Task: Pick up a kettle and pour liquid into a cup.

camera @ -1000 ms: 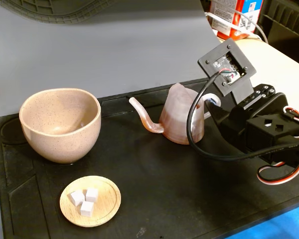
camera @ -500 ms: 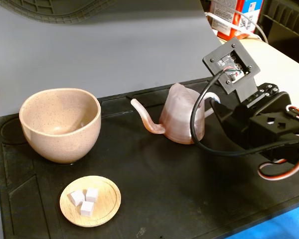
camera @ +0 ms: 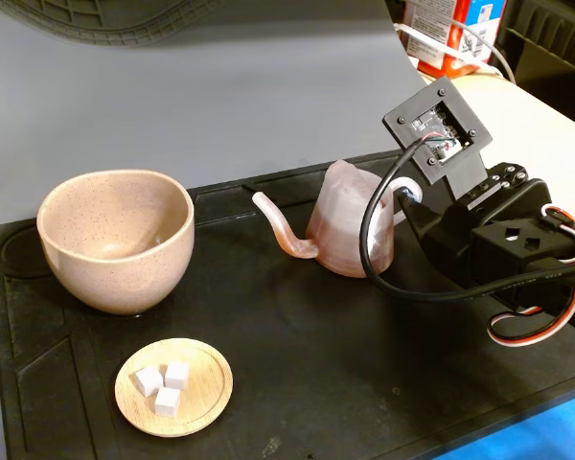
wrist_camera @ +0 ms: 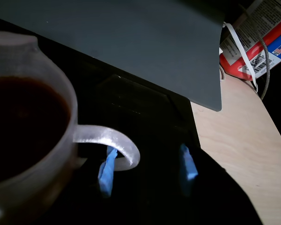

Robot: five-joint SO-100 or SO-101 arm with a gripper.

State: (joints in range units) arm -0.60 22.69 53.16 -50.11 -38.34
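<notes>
The translucent pinkish kettle [camera: 347, 228] stands upright on the black mat, its thin spout [camera: 280, 228] pointing left toward the speckled beige-pink cup [camera: 115, 240]. In the wrist view the kettle [wrist_camera: 33, 154] holds dark reddish liquid [wrist_camera: 23, 126], and its whitish loop handle [wrist_camera: 113, 143] curves out to the right. My gripper [wrist_camera: 147, 166] is open, with the handle's outer end between the two blue-taped fingertips [wrist_camera: 106, 171]. In the fixed view the gripper [camera: 409, 203] sits at the kettle's right side, partly hidden by a black cable.
A small wooden dish [camera: 206, 383] with three white cubes lies in front of the cup. The black mat [camera: 297, 364] covers the table. A grey backdrop [camera: 220, 86] rises behind. A red and blue box [camera: 450, 29] stands at the back right on a pale tabletop [wrist_camera: 239, 154].
The wrist shifted slightly right half a second ago and has come back left toward the kettle handle. Kettle, cup and dish stay where they were.
</notes>
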